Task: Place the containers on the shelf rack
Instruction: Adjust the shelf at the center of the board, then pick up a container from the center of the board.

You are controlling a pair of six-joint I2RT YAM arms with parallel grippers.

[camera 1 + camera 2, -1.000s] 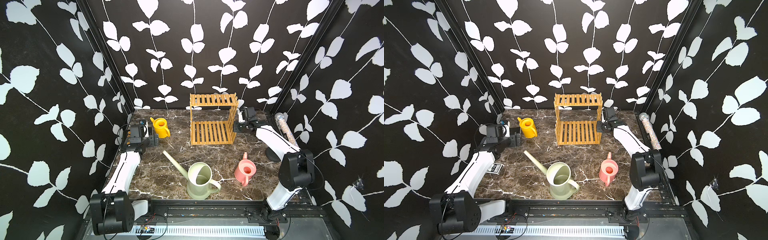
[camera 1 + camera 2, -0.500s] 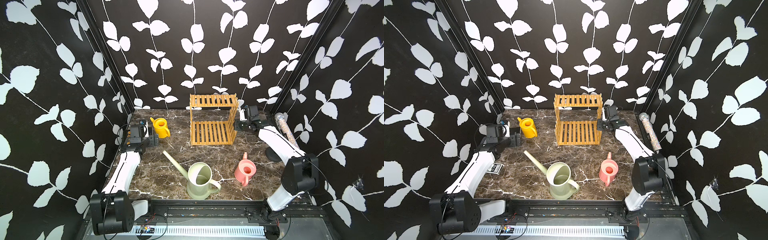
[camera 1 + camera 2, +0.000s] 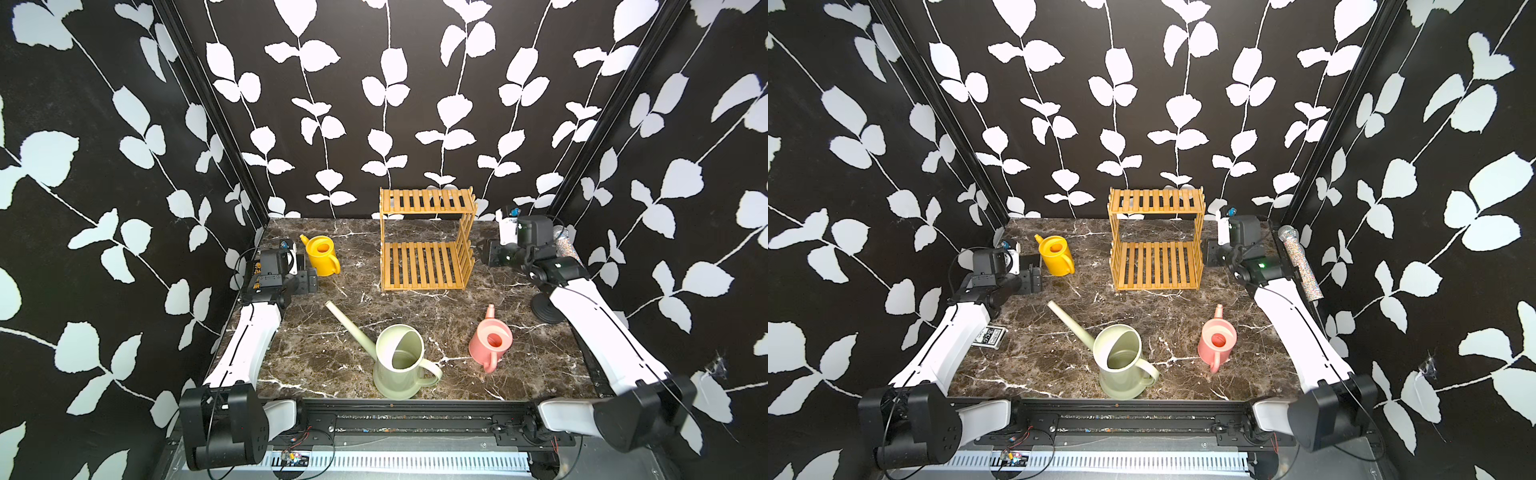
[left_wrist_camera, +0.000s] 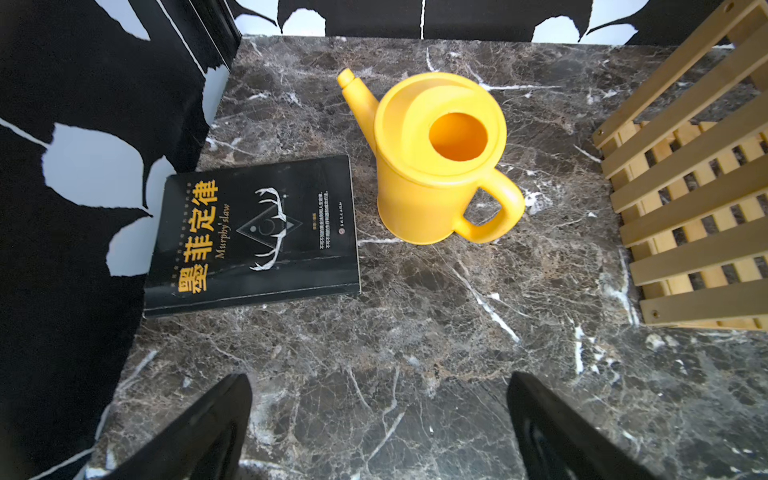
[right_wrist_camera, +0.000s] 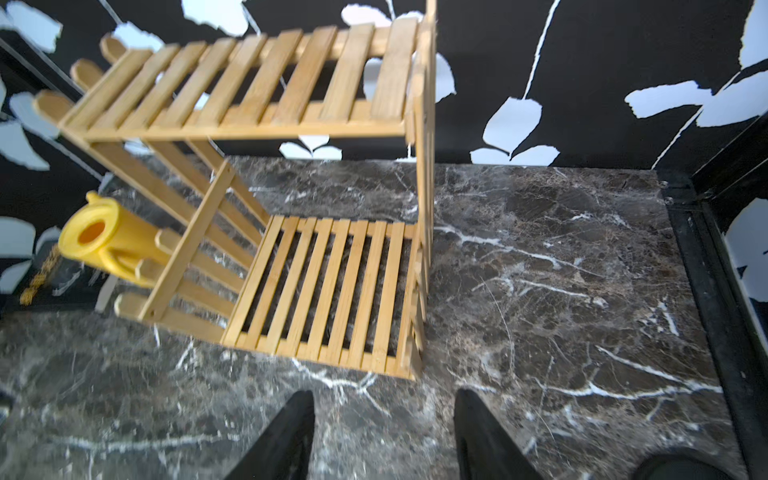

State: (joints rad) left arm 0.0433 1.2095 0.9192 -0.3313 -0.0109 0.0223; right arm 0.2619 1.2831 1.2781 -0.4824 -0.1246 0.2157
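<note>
The wooden shelf rack (image 3: 420, 266) (image 3: 1154, 266) stands at the back centre with both tiers bare. The yellow can (image 3: 321, 255) (image 4: 436, 166) stands upright left of it, just ahead of my left gripper (image 3: 309, 281) (image 4: 379, 386), which is open over bare marble. The big pale green can (image 3: 400, 365) (image 3: 1121, 365) stands near the front, its long spout pointing back-left. The pink can (image 3: 491, 344) (image 3: 1217, 343) stands front right. My right gripper (image 3: 493, 251) (image 5: 384, 399) hovers just right of the rack, open and holding nothing.
A black book (image 4: 253, 232) lies flat by the left wall beside the yellow can. A glittery microphone (image 3: 1300, 262) leans along the right wall. A black round base (image 3: 546, 308) sits under the right arm. A small dark box (image 3: 990, 334) lies under the left arm.
My right gripper has drawn back a little to the right, away from the rack's side, and its jaws have spread apart. The left arm and all the cans have stayed put.
</note>
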